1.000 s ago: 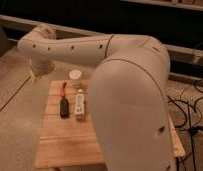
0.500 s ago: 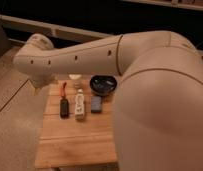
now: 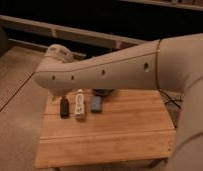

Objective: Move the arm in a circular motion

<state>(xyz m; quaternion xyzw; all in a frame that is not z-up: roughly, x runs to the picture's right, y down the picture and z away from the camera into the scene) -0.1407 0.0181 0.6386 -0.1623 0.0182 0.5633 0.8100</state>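
Note:
The arm [image 3: 120, 67], cream-white and thick, stretches from the right edge across the view to a rounded joint [image 3: 56, 54] at the left. It hangs above the back edge of a wooden table [image 3: 110, 132]. A short stub drops below the arm's left end toward the table's back left corner. The gripper [image 3: 56, 94] sits there, mostly hidden by the arm. Nothing shows in its grasp.
Along the table's back stand a small dark object [image 3: 64, 106], a white bottle-like object [image 3: 80, 104] and a dark bluish block [image 3: 97, 103]. A dark bowl [image 3: 102, 92] is half hidden behind the arm. Cables [image 3: 171, 102] lie right of the table. A dark wall runs behind.
The arm has swung up and rightward in the view, uncovering much more of the tabletop. Its left joint now sits over the table's back left corner.

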